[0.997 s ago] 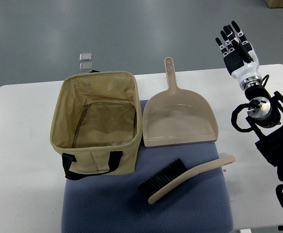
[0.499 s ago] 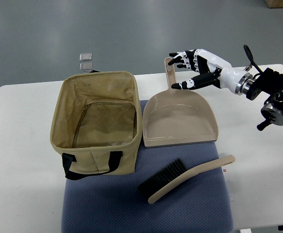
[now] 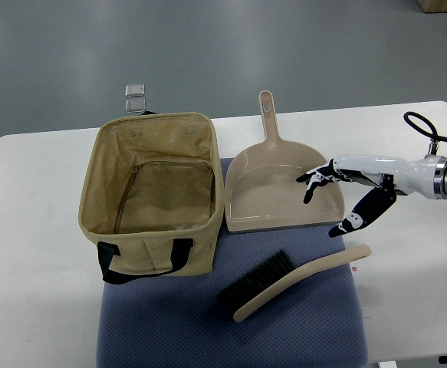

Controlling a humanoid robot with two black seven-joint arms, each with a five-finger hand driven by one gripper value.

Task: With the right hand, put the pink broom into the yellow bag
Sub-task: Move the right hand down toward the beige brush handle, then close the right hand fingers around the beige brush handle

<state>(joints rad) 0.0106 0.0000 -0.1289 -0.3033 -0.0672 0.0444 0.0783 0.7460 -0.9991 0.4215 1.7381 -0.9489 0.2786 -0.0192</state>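
The broom [image 3: 292, 284] is beige-pink with black bristles. It lies on the blue mat [image 3: 169, 330] in front of the dustpan, handle pointing right. The tan-yellow bag [image 3: 152, 192] stands open and empty at the left of the mat, with black handles. My right hand [image 3: 332, 201] comes in from the right edge. It hovers open, fingers spread, over the dustpan's right front corner, just above the broom's handle end. It holds nothing. The left arm is out of view.
A beige-pink dustpan [image 3: 283, 188] lies between the bag and my hand, its handle pointing away. Two small clear boxes [image 3: 136, 97] sit beyond the bag on the floor side. The white table [image 3: 31, 253] extends around the mat.
My right hand has swung from the far right corner across the dustpan handle, then down and toward me. It now hovers near the broom's handle end. The objects have not moved.
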